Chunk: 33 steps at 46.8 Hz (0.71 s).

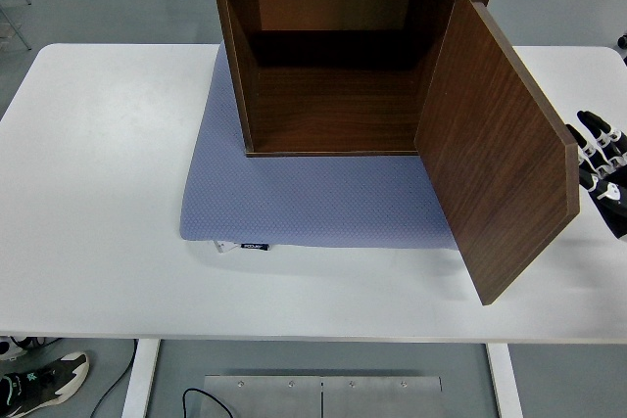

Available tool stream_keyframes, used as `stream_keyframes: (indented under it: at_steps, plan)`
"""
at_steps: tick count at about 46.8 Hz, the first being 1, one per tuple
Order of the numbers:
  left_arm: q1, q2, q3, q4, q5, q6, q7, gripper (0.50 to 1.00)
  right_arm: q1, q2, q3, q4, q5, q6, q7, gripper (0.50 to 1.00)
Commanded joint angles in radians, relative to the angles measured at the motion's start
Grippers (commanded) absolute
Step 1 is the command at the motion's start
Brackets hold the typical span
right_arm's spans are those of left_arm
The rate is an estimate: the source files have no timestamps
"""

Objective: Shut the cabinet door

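Walnut-brown wooden cabinet (333,56) sits toward the far side of a white bench (98,193), resting on a blue-grey padded mat (304,203) that spreads out in front of it. Its interior is empty and open to view. The cabinet door (495,154), hinged on the right side, stands wide open and swings out toward the bench's near edge, its outer face pointing to the right. The robot's right hand (602,168), black with pale joints, hovers at the right edge of the picture just beside the door's outer face, apart from it, fingers extended and loose, holding nothing. The left hand is not visible. The door is not yet closed. Likely risks from here: a push that lands too near the hinge may shove the whole cabinet sideways across the soft mat rather than swing the door; a glancing contact could let the fingers slip off the free edge; a hard push might slam the door and make it bounce back open.
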<state>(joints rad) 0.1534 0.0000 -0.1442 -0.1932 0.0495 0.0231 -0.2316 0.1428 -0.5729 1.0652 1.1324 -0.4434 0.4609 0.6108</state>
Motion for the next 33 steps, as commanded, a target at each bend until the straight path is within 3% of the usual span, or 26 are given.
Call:
stream_keyframes:
  at_steps: [1,33]
  plan:
    - [0.000,0.000,0.000,0.000,0.000,0.000,0.000,1.000,0.000,-0.004,0.001,0.000,0.000,0.002,0.000,1.000]
    - [0.000,0.000,0.000,0.000,0.001,0.000,0.000,1.000,-0.011,-0.019,-0.001,0.000,0.000,0.005,0.000,1.000]
